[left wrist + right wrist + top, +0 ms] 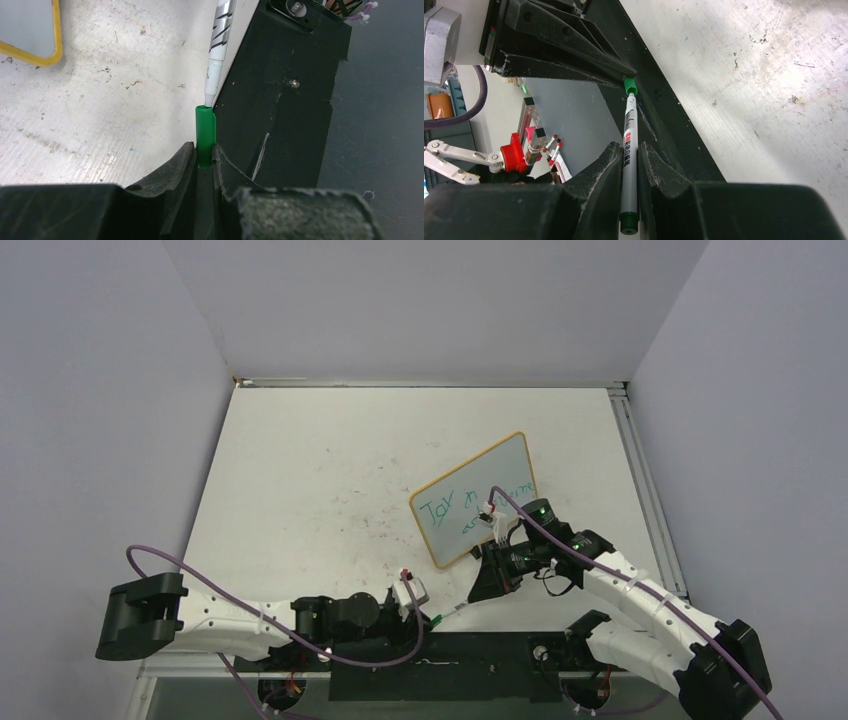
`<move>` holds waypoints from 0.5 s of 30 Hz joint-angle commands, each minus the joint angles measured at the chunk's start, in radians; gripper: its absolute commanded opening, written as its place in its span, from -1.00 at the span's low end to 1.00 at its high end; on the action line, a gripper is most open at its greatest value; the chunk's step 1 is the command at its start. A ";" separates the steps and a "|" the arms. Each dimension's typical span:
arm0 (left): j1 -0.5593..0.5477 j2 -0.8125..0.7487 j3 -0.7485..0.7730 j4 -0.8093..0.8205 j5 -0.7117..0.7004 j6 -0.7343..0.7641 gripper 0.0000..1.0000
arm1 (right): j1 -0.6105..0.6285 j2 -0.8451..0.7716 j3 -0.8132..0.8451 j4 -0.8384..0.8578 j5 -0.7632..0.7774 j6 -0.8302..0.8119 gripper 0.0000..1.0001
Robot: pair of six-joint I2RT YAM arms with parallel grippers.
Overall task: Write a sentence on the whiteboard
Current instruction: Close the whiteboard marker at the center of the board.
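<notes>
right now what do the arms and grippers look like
White shells, black joints and a purple cable on the left arm and right arm. Black wedge-shaped fingers with scuffed edges on the left gripper and right gripper. Green light on right wrist.

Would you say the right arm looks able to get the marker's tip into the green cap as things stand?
Probably yes: the right gripper holds the marker with its tip at the mouth of the green cap, clamped in the left gripper; nothing lies between them.
</notes>
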 commanded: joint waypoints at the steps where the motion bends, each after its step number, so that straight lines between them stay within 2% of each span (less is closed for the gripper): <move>1: -0.005 -0.025 0.018 0.090 -0.026 0.035 -1.00 | 0.019 0.011 -0.006 0.054 -0.043 0.012 -0.89; 6: -0.008 -0.016 0.029 0.091 -0.014 0.058 -1.00 | 0.025 0.022 -0.006 0.051 -0.033 0.007 -0.89; 7: -0.008 -0.199 0.030 0.091 -0.011 0.062 -1.00 | 0.026 0.025 -0.005 0.049 -0.031 0.008 -0.89; 8: -0.009 -0.037 0.030 0.089 -0.008 0.065 -1.00 | 0.026 0.024 -0.005 0.049 -0.031 0.007 -0.89; 9: -0.010 -0.015 0.031 0.090 -0.003 0.068 -1.00 | 0.026 0.025 -0.005 0.048 -0.029 0.006 -0.89; 10: -0.011 -0.010 0.032 0.088 -0.002 0.072 -0.78 | 0.028 0.026 -0.003 0.046 -0.024 0.004 -0.89; 11: -0.013 -0.010 0.033 0.086 -0.001 0.076 -1.00 | 0.029 0.028 -0.002 0.043 -0.022 0.003 -0.89; 15: -0.016 -0.004 0.047 0.064 0.000 0.095 -1.00 | 0.032 0.031 0.001 0.041 -0.020 0.004 -0.89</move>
